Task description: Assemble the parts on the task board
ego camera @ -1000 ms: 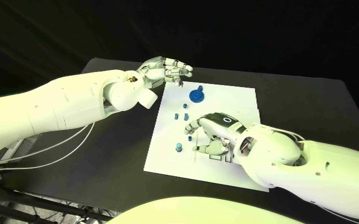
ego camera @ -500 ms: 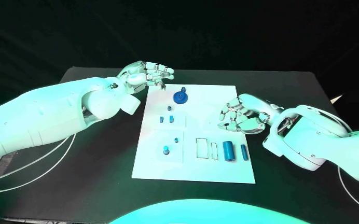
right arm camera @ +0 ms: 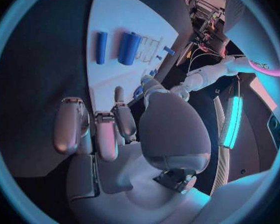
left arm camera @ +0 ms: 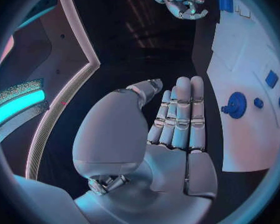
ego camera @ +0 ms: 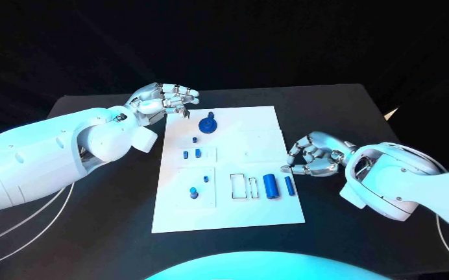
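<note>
L hand (ego camera: 161, 100) hovers over the black table (ego camera: 84, 228) at about 10 o'clock from the task board (ego camera: 262, 212), just off the board's far-left corner. Fingers curled loosely w/ tips apart, nothing in them; in the wrist view they (left arm camera: 180, 114) lie straight side by side, palm bare.

Task board sits mid-table, long side running toward the robot. On it, L to R: small blue peg (ego camera: 194, 192) w/ another little piece (ego camera: 206, 179) just beyond it, at the board's 8 o'clock; two small blue blocks (ego camera: 191, 153) side by side near centre-left, a tiny one (ego camera: 194, 140) past them at 11; blue round gear-like part (ego camera: 207, 124) at 12, nearest the L hand, not touched. Toward 5 o'clock: outlined slots (ego camera: 237, 186), then a thick blue cylinder (ego camera: 270, 186), then a thinner blue rod (ego camera: 289, 186), lying parallel and close.

R hand (ego camera: 315, 154) at 3 o'clock, over the table just beside the board's right edge, near the rod but apart. Fingers (right arm camera: 105, 134) curled inward, tips not meeting, holding nothing.
</note>
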